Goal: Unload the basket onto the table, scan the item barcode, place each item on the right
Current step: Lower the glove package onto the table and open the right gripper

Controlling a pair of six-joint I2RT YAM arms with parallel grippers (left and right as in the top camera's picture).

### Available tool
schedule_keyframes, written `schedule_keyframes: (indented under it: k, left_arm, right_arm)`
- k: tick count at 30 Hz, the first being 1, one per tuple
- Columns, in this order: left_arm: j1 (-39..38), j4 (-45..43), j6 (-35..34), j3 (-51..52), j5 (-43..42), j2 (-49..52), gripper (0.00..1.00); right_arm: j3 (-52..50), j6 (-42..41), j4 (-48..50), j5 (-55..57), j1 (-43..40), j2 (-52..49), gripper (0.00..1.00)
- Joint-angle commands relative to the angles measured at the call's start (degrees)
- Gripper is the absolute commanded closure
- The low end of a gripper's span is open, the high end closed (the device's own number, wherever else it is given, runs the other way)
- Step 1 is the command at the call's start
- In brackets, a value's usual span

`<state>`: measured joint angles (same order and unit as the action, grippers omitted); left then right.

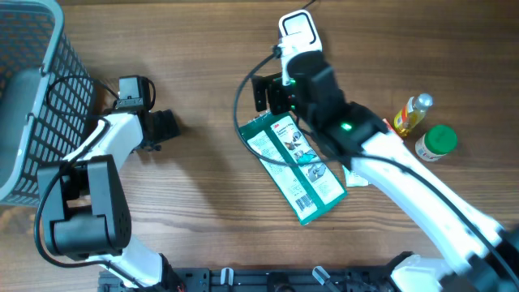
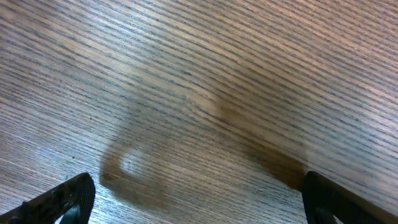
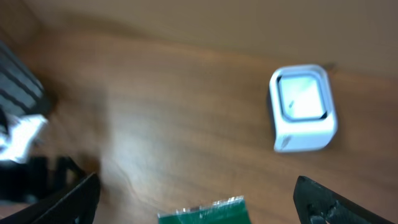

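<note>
— What is the left doing?
— I'm hovering the left gripper (image 1: 165, 129) over bare table (image 1: 203, 195), jaws wide apart, empty.
— And the right?
— The right gripper (image 1: 266, 92), jaws also spread, is hanging over the far end of the green packet (image 1: 296, 166), which is lying flat mid-table, barcode (image 1: 305, 202) up. I'm judging pickup not begun: next comes pinching the packet's edge, then presenting it to the scanner (image 1: 298, 32) by the far edge.

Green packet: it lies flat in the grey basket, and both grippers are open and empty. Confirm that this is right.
Wrong in one point: the green packet is not in the grey basket. It lies flat on the wooden table, well apart from the basket, as the overhead view shows. The left gripper and the right gripper are indeed open and empty.
</note>
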<state>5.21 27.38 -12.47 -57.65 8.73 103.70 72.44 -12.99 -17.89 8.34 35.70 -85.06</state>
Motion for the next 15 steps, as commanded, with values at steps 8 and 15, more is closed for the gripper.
schedule_keyframes:
  k: [8, 15]
  left_arm:
    - [0.15, 0.46, 1.16, 0.85, 0.96, 0.98, 0.0]
    - [0.15, 0.46, 1.16, 0.85, 0.96, 0.98, 0.0]
  right_arm:
    - [0.24, 2.32, -6.25, 3.21, -8.52, 32.11, 0.0]
    - [-12.61, 2.27, -11.32, -4.31, -22.95, 55.71, 0.0]
